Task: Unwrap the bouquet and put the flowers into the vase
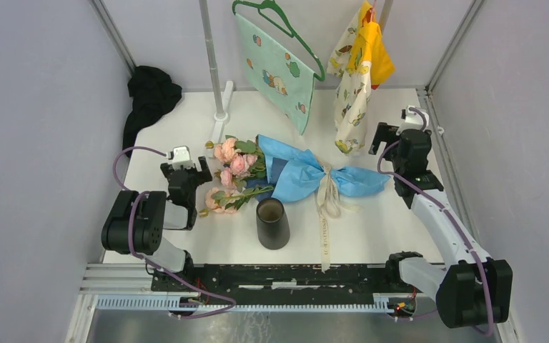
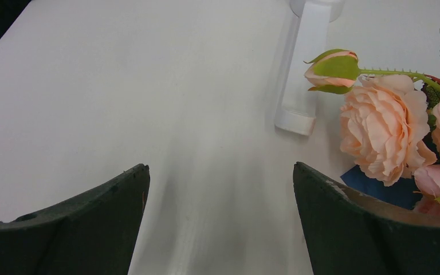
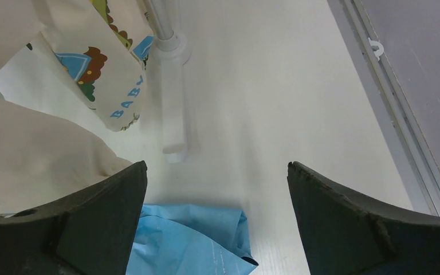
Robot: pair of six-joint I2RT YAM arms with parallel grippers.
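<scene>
The bouquet (image 1: 307,175) lies on its side mid-table, wrapped in light-blue and dark-blue paper, with a cream ribbon (image 1: 325,204) trailing toward the front. Its pink and peach flowers (image 1: 232,168) spill out at the left end; a peach rose (image 2: 384,129) shows in the left wrist view. In front of the bouquet the black vase (image 1: 272,224) stands upright. My left gripper (image 1: 184,168) is open just left of the flowers, holding nothing. Off the wrap's right tail (image 3: 195,240) my right gripper (image 1: 394,132) is open over the table.
A white rack pole with its foot (image 1: 219,114) stands behind the flowers. A pale green cloth on a hanger (image 1: 280,68) and a yellow patterned garment (image 1: 357,71) hang at the back. A black cloth heap (image 1: 150,93) sits in the back left corner.
</scene>
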